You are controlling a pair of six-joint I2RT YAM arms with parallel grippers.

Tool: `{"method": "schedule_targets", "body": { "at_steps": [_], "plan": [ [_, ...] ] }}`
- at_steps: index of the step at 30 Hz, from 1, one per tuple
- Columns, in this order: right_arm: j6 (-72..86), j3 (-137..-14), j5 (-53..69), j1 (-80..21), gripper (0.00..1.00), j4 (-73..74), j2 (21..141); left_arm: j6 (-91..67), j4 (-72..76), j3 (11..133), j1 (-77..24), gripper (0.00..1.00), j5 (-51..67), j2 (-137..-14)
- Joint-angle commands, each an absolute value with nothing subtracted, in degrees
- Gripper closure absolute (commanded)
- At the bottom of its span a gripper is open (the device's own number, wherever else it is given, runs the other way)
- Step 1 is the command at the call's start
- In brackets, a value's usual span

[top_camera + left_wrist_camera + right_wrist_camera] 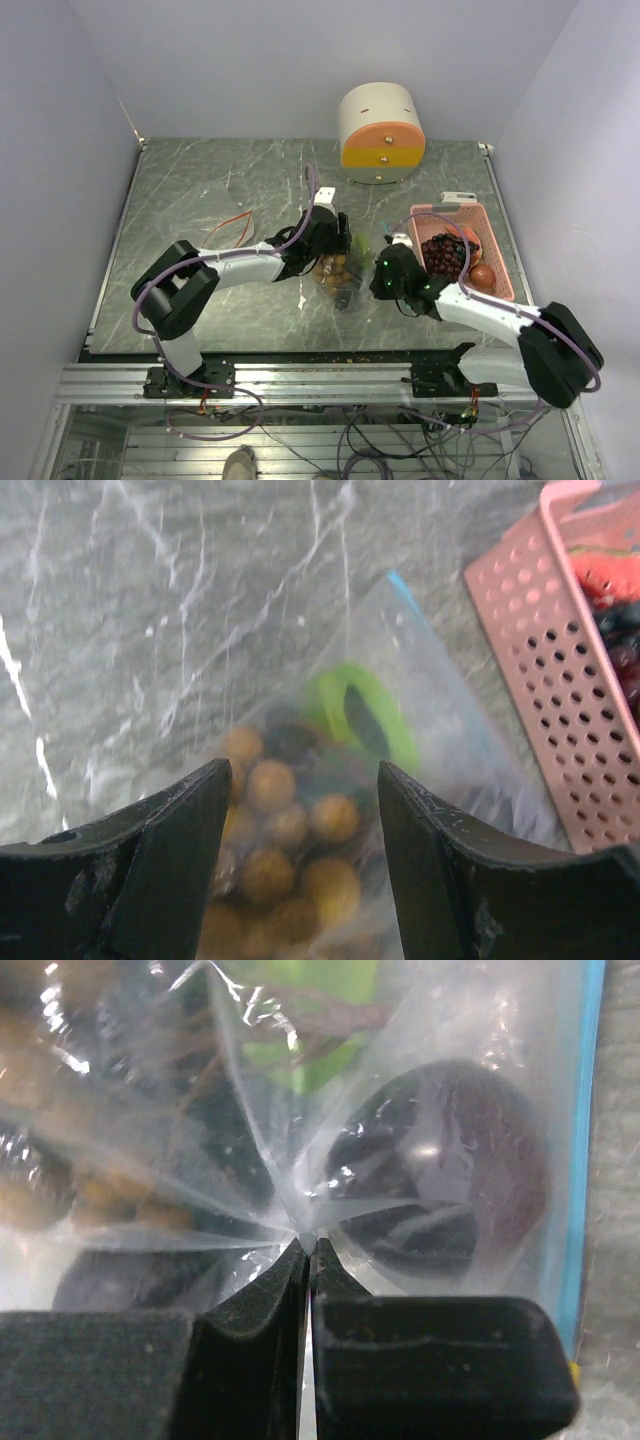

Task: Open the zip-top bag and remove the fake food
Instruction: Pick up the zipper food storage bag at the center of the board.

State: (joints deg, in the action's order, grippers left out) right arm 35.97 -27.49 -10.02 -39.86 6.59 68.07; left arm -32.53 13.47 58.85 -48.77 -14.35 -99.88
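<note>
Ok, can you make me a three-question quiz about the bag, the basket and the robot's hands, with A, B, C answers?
1. Where is the pink perforated plastic basket?
A) right of the clear zip-top bag
B) left of it
C) inside it

2. What colour is the plastic ring inside the bag?
A) red
B) green
C) blue

3. What is the right gripper doing?
A) standing wide open
B) pinching the bag's plastic
C) holding the basket

Answers:
1 A, the basket sits on the bag's right side.
2 B, the ring shows bright green through the plastic.
3 B, its jaws are shut on a pucker of plastic.
</note>
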Motion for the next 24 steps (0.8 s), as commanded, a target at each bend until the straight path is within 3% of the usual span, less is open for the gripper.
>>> {"method": "schedule_targets", "body": {
  "at_steps": [1, 9, 14, 16, 21, 24],
  "plan": [
    [33.95, -31.11, -7.70, -35.45, 0.99, 0.98, 74.09, -34.37, 14.10, 54.15, -50.14, 0.29, -14.86, -95.61],
    [29.81, -40.92, -4.34, -33.07, 1.00, -4.44, 86.35, -38.64, 15.28, 46.39, -52.68, 0.29, -15.57, -90.20],
    [26.08, -41.63, -1.68, -33.87, 0.93, -5.03, 82.22, -39.11, 13.83, 43.37, -53.52, 0.29, -17.33, -86.17],
    [25.68, -38.96, -0.14, -33.99, 0.87, -4.91, 77.90, -39.09, 12.84, 42.40, -53.47, 0.29, -18.37, -83.45],
    [24.54, -34.10, 0.29, -34.31, 0.59, -1.88, 65.55, -39.70, 10.00, 41.16, -53.50, 0.29, -20.94, -75.88],
    [25.31, -31.41, 1.93, -34.46, 0.52, -2.39, 61.08, -39.47, 7.74, 41.97, -53.51, 0.29, -22.73, -71.16]
  ]
}}
